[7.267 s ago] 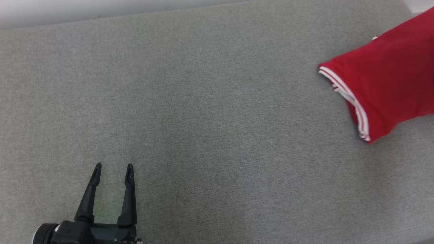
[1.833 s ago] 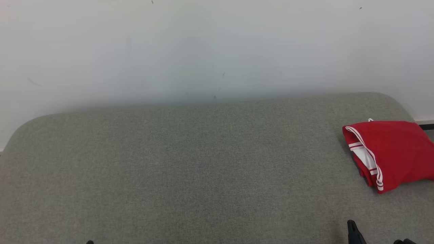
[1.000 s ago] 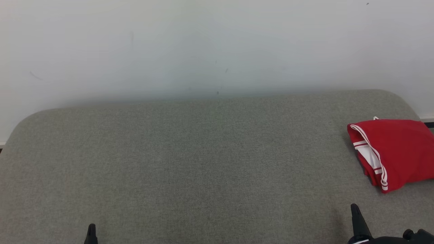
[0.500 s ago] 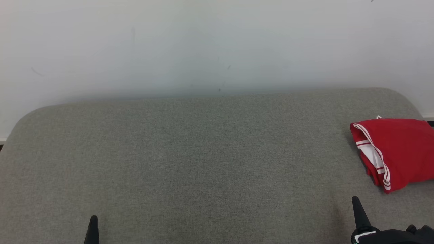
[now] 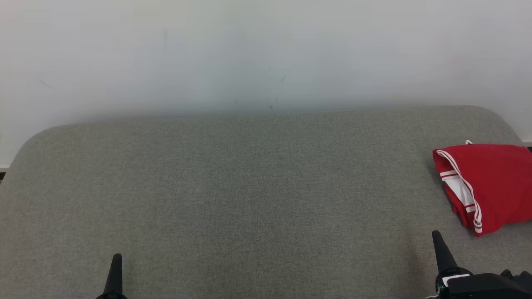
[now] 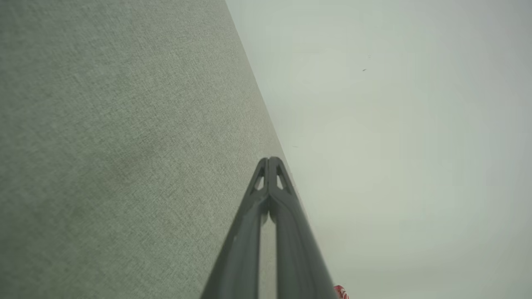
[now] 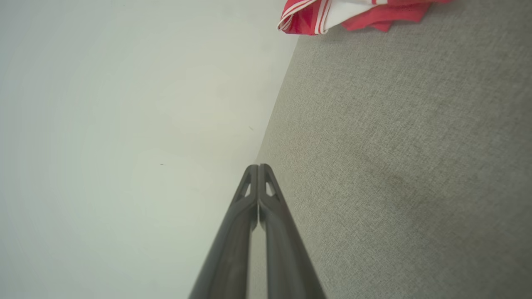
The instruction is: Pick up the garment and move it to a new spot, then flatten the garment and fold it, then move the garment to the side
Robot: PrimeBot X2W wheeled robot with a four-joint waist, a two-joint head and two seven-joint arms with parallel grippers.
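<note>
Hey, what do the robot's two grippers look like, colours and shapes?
The left gripper and the right gripper each have two long, dark grey fingers that taper to points, with a small triangular cut-out near each tip. In the head view, the right gripper's black base carries a small white mark.

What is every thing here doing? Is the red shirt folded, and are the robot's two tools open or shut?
red garment: folded up, lying at the right end of the cushion, nothing holding it
left tool: shut, holding nothing, above the cushion
right tool: shut, holding nothing, short of the garment
grey cushion: flat, with the garment resting on it
</note>
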